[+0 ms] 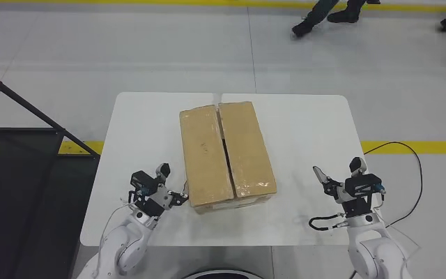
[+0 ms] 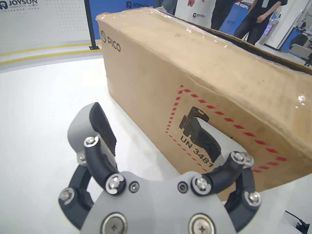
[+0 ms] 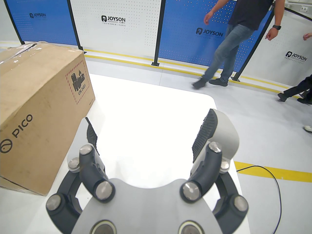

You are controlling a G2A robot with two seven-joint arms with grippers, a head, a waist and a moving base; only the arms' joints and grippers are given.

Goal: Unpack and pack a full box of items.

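Box: You have one closed brown cardboard box (image 1: 226, 153) (image 2: 195, 74) (image 3: 36, 86) lying flat near the middle of the white round-cornered worktop (image 1: 300, 125) (image 2: 48, 98) (image 3: 146, 93). Its long sides run away from the robot.

Box top: Both top flaps are folded down and meet in a seam along the length. Shiny clear tape lies over them, and a thin dark gap shows along part of the seam.

Box sides: Each long side carries a label with a red dashed frame.

Left gripper: Your left gripper (image 1: 173, 185) (image 2: 146, 109) sits low over the worktop, just beside the box's near corner on the robot's left. The jaws are spread wide with nothing between them. In the left wrist view one black ribbed pad (image 2: 204, 140) lies right in front of the labelled long side. You cannot tell whether it touches the cardboard.

Right gripper: Your right gripper (image 1: 339, 169) (image 3: 150, 118) is near the worktop's right edge on the robot's side, well apart from the box. The jaws are spread wide and empty, with bare worktop showing between them.

Surroundings: A thin black cable (image 1: 411, 167) (image 3: 275, 179) loops over the grey floor just off the worktop's right edge. A yellow floor line (image 1: 404, 146) (image 3: 268, 171) runs past there too.
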